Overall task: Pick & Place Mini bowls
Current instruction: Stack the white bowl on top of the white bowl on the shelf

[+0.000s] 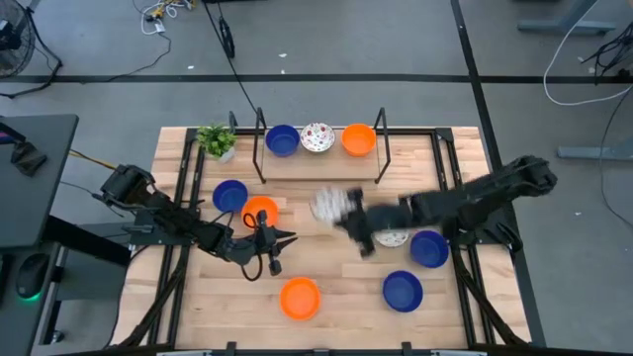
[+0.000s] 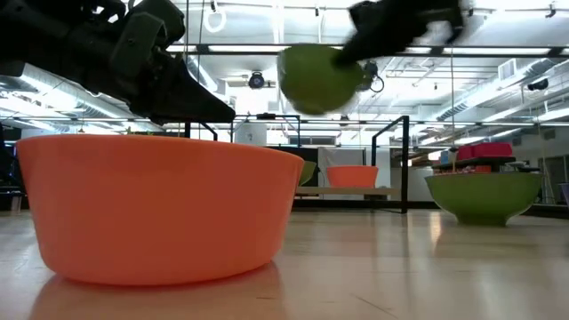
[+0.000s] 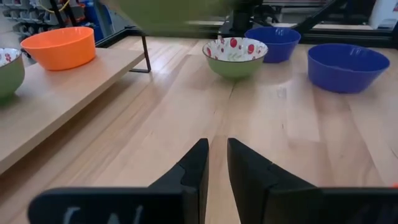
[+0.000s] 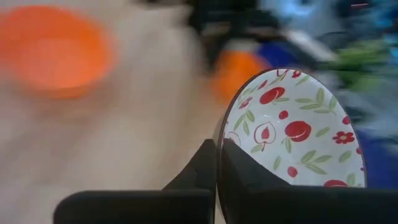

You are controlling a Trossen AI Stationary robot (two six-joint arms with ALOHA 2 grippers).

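Grey floor [image 1: 396,40] crossed by dark seams, loose cables [image 1: 163,12] trailing over it, black desk [image 1: 30,178] at one side, long ceiling strip lights [image 2: 267,49] across open workshop room.

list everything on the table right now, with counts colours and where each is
blue bowls: four; one on the raised shelf, one by the left arm, two at the right front
orange bowls: three; one on the shelf, one beside the left gripper, one at the front centre
patterned bowls: three, white with red; one on the shelf, one on the table under the right arm, one held in the air
shelf: one, wood with dark frame, at the back
potted plant: one, green, back left
left gripper: fingers nearly shut, empty
right gripper: fingers clamped on the lifted patterned bowl's rim
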